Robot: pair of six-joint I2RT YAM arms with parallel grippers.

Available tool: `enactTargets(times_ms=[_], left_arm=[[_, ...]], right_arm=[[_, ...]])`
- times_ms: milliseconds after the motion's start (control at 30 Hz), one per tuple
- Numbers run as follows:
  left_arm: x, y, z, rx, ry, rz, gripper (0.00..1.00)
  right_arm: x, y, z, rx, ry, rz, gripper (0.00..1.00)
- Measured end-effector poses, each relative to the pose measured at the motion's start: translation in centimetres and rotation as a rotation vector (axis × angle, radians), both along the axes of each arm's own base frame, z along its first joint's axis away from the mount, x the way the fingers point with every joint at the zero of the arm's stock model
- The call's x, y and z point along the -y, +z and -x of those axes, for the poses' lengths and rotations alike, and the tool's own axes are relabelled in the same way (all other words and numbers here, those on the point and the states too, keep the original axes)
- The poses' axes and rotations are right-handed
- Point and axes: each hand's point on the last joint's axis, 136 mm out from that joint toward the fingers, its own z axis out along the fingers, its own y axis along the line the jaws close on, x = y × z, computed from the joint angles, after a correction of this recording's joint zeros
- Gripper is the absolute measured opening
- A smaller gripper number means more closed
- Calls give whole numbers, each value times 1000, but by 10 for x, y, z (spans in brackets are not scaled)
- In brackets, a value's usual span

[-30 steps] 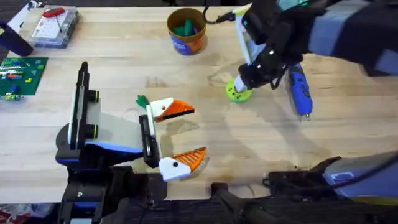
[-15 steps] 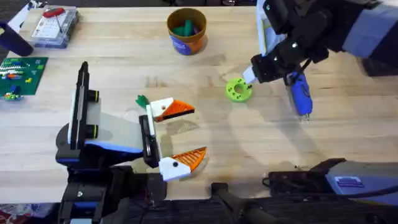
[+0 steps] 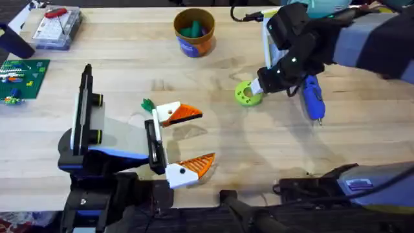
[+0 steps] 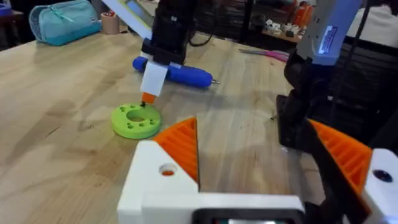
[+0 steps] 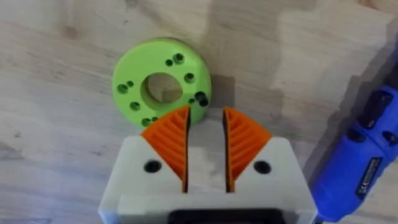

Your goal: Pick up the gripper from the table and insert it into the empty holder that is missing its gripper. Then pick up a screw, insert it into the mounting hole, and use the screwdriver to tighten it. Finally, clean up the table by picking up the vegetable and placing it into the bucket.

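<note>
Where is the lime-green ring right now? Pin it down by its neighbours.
In the overhead view, the lime-green ring lies flat on the table right of centre, just left of the right gripper, with the screwdriver further right and the bucket beyond it to the left.

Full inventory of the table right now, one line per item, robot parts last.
ring: 1, lime-green with small holes, right of centre, flat on the table
screwdriver: 1, blue, lying just right of the ring
bucket: 1, orange-yellow with blue band, far centre, something green inside
clear plastic box: 1, red-handled tool on top, far left
green circuit board: 1, left edge
small green piece: 1, beside the left fingertips
table: 1, light wood
left gripper: 1, white with orange pads, open, near left
right gripper: 1, white with orange pads, narrow gap, tips at the ring's rim, nothing held
</note>
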Motion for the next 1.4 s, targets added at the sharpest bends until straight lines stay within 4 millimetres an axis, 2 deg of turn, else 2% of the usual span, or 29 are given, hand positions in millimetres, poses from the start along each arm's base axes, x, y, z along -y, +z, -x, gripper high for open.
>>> enactTargets(times_ms=[233,1100,1267,1400], left_arm=[[0,0,0,0,0,0,990],[0,0,0,0,0,0,990],[0,0,0,0,0,0,990],[0,0,0,0,0,0,990]], right_arm=[[0,-14,-4,-23,-19,-1,306],[-5,-12,-10,-1,-18,-30,304],[-5,-12,-10,-1,-18,-30,200],[-5,-12,-10,-1,-19,-31,176]])
